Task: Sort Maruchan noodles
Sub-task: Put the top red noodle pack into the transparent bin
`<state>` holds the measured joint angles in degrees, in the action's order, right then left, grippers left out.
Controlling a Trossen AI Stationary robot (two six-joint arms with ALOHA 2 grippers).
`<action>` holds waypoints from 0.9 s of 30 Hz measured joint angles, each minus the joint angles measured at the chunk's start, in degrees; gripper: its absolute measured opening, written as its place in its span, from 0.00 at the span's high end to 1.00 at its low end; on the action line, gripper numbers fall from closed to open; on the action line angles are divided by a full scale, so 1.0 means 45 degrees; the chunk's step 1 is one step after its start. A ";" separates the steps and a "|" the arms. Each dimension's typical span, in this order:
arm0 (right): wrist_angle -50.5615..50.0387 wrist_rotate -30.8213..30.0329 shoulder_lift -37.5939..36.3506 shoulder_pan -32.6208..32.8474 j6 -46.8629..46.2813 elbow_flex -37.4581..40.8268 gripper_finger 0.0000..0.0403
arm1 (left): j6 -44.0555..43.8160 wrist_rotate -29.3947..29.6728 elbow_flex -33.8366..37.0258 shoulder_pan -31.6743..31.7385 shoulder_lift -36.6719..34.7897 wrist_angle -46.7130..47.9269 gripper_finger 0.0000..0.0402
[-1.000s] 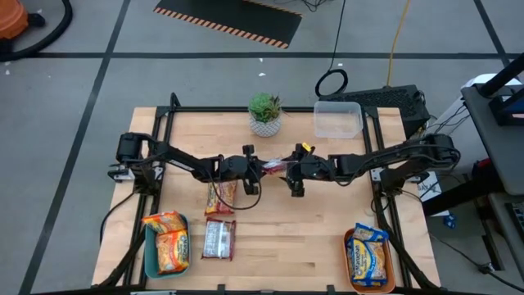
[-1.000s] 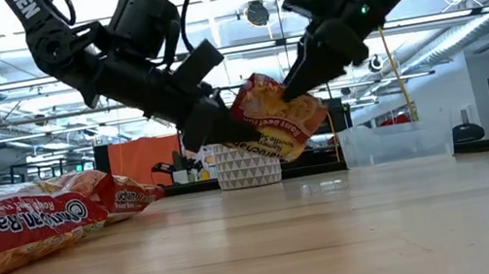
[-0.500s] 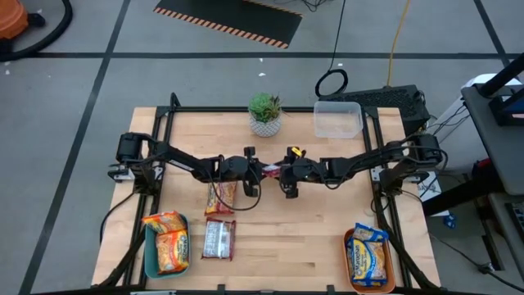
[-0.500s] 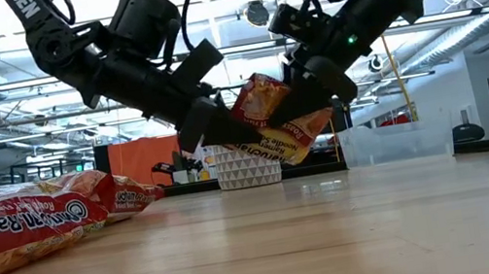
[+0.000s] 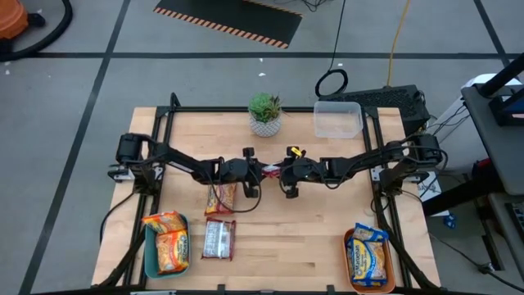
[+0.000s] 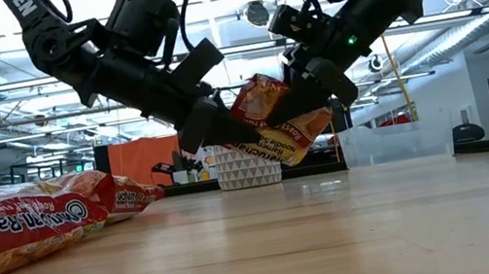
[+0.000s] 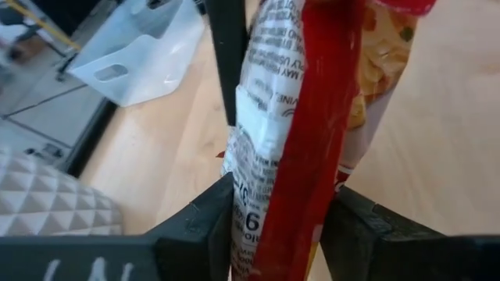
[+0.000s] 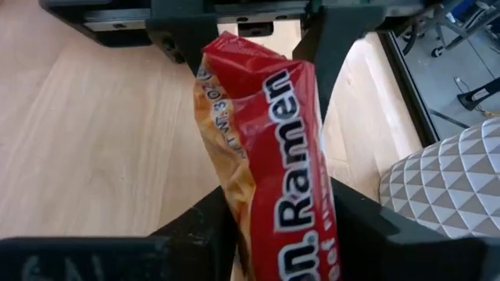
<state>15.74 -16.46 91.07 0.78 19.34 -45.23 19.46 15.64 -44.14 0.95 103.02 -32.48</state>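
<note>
A red ramen packet (image 5: 273, 168) (image 6: 271, 118) hangs in the air over the table's middle, between both grippers. My left gripper (image 5: 260, 170) (image 7: 277, 226) reaches in from the table's left and is shut on it. My right gripper (image 5: 283, 172) (image 8: 277, 222) reaches in from the right and is shut on the other end. Two more packets (image 5: 221, 197) (image 5: 219, 239) lie flat on the table near the left arm. Orange packets (image 5: 166, 242) lie in a teal tray, and yellow-and-blue packets (image 5: 368, 256) lie in an orange tray. My left gripper pinches the packet's lower, left-hand end (image 7: 262, 211) between its two fingers, slanting down from the table's left. The packet is lifted clear and stands on edge between the fingers. My right gripper pinches the packet's upper, right-hand end (image 8: 273, 203) between its two fingers (image 8: 348, 222), slanting down from the table's right. The packet is clear of the table and tilted.
A potted plant (image 5: 264, 113) and a clear plastic tub (image 5: 337, 119) stand at the far edge. The teal tray (image 5: 148, 254) sits at the near left corner, the orange tray (image 5: 349, 264) at the near right. Bare wood lies between the trays.
My right gripper has moved toward the table's left and slightly down, closing in over the packet's right-hand end. My left gripper has kept the packet in the air in the same place. Over the last half second little has moved.
</note>
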 joint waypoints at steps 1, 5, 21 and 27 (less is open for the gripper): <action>-0.0019 -0.0024 -0.0041 0.0000 -0.0002 0.0000 0.63 | 0.0003 0.0282 0.0000 -0.0074 0.0000 -0.0037 0.58; -0.0359 -0.0244 -0.0363 -0.0010 0.0002 0.0000 0.64 | -0.0087 0.1677 -0.0007 -0.0368 0.0000 -0.0324 0.44; -0.3032 -0.2289 -0.2774 -0.0207 -0.1300 0.0015 0.67 | -0.1140 0.3327 -0.0061 -0.1360 -0.2984 0.1589 0.19; -0.3118 -0.3160 -0.3802 -0.0422 -0.2202 0.0390 0.67 | -0.2354 0.3342 -0.0058 -0.1493 -0.4411 0.3443 0.19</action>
<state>1.71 -30.68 73.96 -1.12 9.44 -43.48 8.87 30.68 -44.40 -5.77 83.17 -16.99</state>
